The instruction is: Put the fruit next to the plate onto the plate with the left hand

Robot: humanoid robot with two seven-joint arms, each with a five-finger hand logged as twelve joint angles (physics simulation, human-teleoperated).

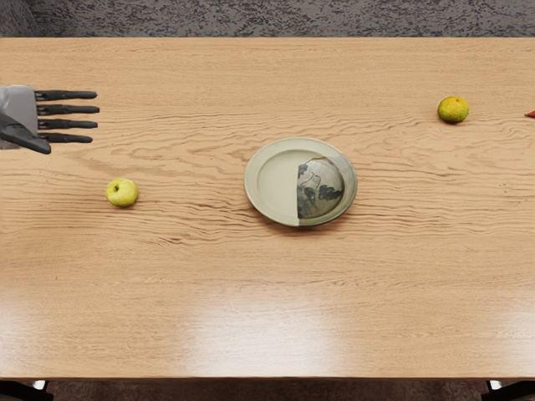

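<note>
So the left hand [46, 117] is sitting way over at the left edge of the view, hovering above the wooden surface [267, 292]. It's released: four fingers straight and laid out side by side, thumb angled off below them, nothing in it. The fingers point out across the surface toward the far side from the arm.

The green apple [122, 192] isn't on the plate. It's lying on the bare wood, a bit past the fingertips and off to the thumb side of the hand, clearly apart from it. Nothing is touching it.

The plate [272, 180] is a pale greenish round one, further out from the hand than the apple, in roughly the direction the fingers point but shifted toward the thumb side. There's a clear gap of wood between apple and plate. Half of the plate is covered by a dark, blue-grey patterned dome [320, 188]; it might be a bowl or just a render glitch, honestly can't tell.

Way beyond the plate from the hand there's an orange fruit [453, 109], roughly level with the fingers. A tiny red thing [530, 114] is cut off at the far edge.
</note>
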